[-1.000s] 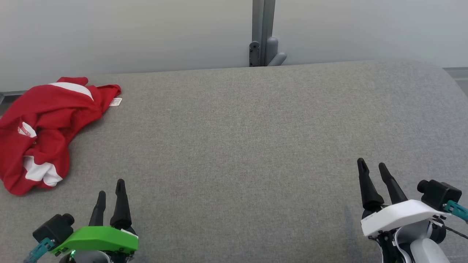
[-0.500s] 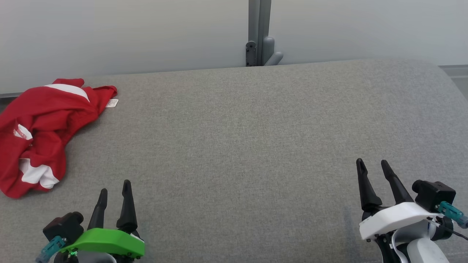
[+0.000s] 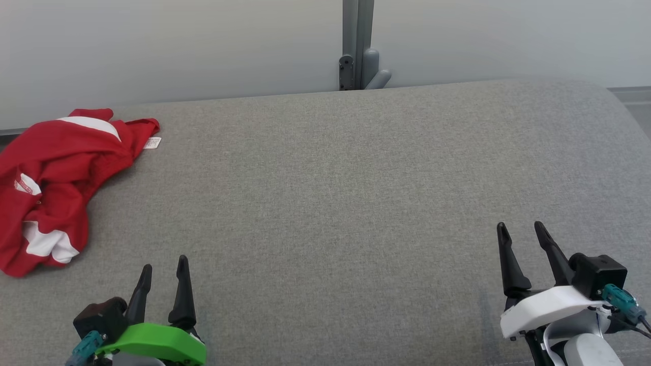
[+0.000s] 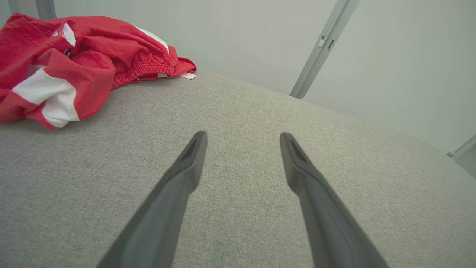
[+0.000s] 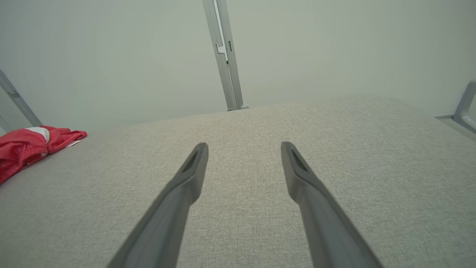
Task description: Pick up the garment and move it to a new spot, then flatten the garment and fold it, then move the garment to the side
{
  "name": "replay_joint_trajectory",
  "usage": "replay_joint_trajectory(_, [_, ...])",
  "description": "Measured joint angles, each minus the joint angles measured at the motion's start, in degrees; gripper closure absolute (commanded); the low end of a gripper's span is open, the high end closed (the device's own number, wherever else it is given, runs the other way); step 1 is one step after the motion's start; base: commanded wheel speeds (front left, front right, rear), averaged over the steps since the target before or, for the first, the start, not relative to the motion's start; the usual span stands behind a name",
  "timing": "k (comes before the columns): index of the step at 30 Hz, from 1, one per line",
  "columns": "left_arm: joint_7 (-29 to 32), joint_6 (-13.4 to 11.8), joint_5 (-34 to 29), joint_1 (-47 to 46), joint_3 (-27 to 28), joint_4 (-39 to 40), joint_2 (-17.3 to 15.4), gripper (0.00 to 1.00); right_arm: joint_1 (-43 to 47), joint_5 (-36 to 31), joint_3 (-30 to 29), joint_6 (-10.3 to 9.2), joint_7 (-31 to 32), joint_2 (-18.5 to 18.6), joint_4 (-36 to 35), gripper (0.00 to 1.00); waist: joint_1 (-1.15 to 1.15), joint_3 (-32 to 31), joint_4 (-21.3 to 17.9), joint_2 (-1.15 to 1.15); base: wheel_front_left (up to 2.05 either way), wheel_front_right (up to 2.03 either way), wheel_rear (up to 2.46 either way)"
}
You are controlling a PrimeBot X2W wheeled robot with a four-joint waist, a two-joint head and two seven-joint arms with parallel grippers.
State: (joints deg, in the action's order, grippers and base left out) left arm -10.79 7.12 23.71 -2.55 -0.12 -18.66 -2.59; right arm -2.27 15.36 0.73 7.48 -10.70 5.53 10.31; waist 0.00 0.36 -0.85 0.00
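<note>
Garment: the red garment [image 3: 56, 168] with white panels lay crumpled at the far left of the grey fabric surface [image 3: 325, 193]; its left part ran past the head view's left edge.
Folds: several loose layers, not flattened (a gathered elastic band [image 4: 148, 70] showed along one edge in the left wrist view).
Label: a small white label [image 3: 152, 143] lay on the fabric at the garment's far right corner.
Left gripper: the left gripper [image 3: 165, 263], under a green housing [image 3: 152, 343], sat at the near left with its two dark fingers spread apart and nothing between them. It pointed toward the far side, and the garment was farther away and to its left, well apart from it.
Right gripper: the right gripper [image 3: 520, 224], under a white housing [image 3: 549, 307], sat at the near right, fingers likewise spread and empty, over bare fabric and well apart from the garment.
Backdrop: a pale wall [image 3: 178, 46] stood behind the far edge, with a grey post [image 3: 357, 30] at about the middle.
</note>
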Motion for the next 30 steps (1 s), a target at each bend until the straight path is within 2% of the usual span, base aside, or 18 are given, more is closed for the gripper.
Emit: replay_joint_trajectory(30, [-3.42,0.26,-13.46,1.74,-0.38,-0.47,-0.08,0.0,0.69,-13.15,-0.08,0.01,-3.54,0.29,0.27,0.0,0.0,-0.13,1.15,0.0,0.0,0.0,0.0])
